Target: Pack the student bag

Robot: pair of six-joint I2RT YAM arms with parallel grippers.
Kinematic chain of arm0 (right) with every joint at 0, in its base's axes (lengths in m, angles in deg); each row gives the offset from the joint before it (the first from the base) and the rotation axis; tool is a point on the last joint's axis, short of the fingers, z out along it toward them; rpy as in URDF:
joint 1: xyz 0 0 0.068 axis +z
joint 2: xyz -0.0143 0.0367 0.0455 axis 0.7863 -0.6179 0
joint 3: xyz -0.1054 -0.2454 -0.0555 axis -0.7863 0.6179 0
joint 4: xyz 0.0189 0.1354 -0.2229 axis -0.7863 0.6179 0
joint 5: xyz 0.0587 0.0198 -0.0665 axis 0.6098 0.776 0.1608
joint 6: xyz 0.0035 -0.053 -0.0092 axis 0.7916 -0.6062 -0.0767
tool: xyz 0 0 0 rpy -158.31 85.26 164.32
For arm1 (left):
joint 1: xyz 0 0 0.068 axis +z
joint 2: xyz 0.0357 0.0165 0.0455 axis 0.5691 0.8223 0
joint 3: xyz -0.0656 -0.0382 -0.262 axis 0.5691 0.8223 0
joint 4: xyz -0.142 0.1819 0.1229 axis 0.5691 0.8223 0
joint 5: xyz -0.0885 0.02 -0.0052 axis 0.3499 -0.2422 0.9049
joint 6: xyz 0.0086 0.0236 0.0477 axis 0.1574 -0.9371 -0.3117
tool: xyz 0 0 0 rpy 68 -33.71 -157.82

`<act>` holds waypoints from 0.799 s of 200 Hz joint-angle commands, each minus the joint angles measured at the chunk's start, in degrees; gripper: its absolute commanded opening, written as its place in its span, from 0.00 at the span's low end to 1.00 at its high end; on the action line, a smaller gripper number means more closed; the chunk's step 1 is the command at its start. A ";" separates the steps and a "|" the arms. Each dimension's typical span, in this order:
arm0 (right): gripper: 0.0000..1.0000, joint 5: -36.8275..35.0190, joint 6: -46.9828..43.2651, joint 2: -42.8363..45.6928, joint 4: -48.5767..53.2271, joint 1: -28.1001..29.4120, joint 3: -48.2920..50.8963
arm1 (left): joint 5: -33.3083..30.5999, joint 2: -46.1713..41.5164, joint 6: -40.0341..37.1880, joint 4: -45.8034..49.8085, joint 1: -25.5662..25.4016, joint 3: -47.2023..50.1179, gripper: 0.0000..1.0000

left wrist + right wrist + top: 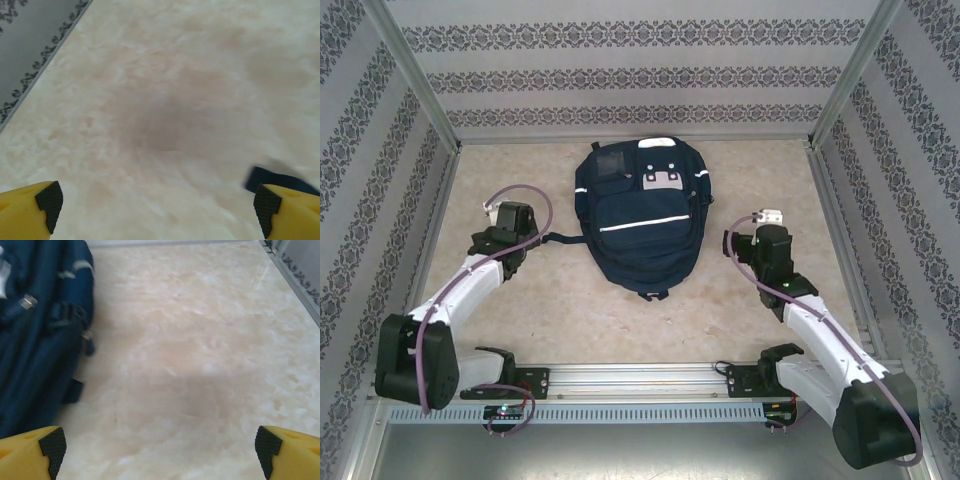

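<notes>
- While both arms are bent over the table (570, 320), the student bag (640, 225) is seen lying flat at the middle of the far half, its front turned up and its top towards the back wall (640, 80).
- The bag is navy, is crossed by thin white stripes, and is marked by a grey-white patch near its top.
- The left gripper (505, 215) is held to the left of the bag, near a dark strap (557, 238) that trails from the bag's left side.
- From the left wrist, the left gripper (157, 207) is shown spread wide; nothing is held between its yellow fingers (22, 212), and bare table is seen below them.
- A blurred blue piece (272, 180) is seen just behind the right-hand finger; whether it is touched cannot be told.
- The right gripper (765, 235) is kept to the right of the bag, apart from it.
- From the right wrist, the right gripper (159, 450) is likewise shown spread and unloaded, and the bag (35, 330) is seen at the left edge.
</notes>
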 commanded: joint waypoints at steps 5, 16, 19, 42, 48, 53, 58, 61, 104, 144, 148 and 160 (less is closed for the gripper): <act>0.98 -5.52 -4.16 -5.44 -12.73 -1.59 3.06 | 0.02 6.48 -7.27 -17.24 3.87 2.79 1.00; 0.98 -5.61 -4.46 -9.51 -18.16 -2.11 3.65 | 1.13 9.17 -8.63 -22.95 4.24 4.09 1.00; 0.98 -5.78 -4.53 -10.71 -20.16 -2.21 3.83 | 1.59 9.79 -9.14 -24.80 4.24 4.45 1.00; 0.98 -6.70 -6.51 -20.63 -25.99 -2.74 -0.43 | 5.03 14.47 -11.72 -36.31 4.24 5.76 1.00; 0.98 -6.79 -7.12 -22.51 -27.89 -2.83 -1.30 | 6.64 15.58 -13.25 -37.19 4.24 5.11 1.00; 0.98 -6.27 -7.57 -23.88 -30.01 -3.07 -1.84 | 7.77 16.52 -13.98 -38.38 4.28 4.88 1.00; 0.98 -5.54 -8.46 -25.41 -32.66 -3.28 -1.94 | 9.32 17.37 -14.39 -37.68 4.34 4.24 1.00; 0.98 -4.86 -9.49 -26.09 -33.53 -3.35 -2.15 | 9.79 17.89 -14.86 -38.32 4.33 4.17 1.00; 0.98 4.25 -6.71 -29.75 -45.03 -9.06 2.14 | 16.48 14.54 -17.09 -54.77 4.42 15.17 1.00; 0.98 6.26 -6.56 -32.64 -51.41 -9.92 3.80 | 20.24 17.32 -18.29 -63.12 4.94 18.07 0.99; 0.98 6.30 -6.75 -32.99 -52.22 -9.88 3.91 | 20.42 16.79 -18.13 -61.23 4.94 17.70 0.99; 0.98 6.54 -6.78 -32.94 -52.37 -9.86 4.02 | 20.37 17.05 -18.28 -62.44 4.94 18.01 0.99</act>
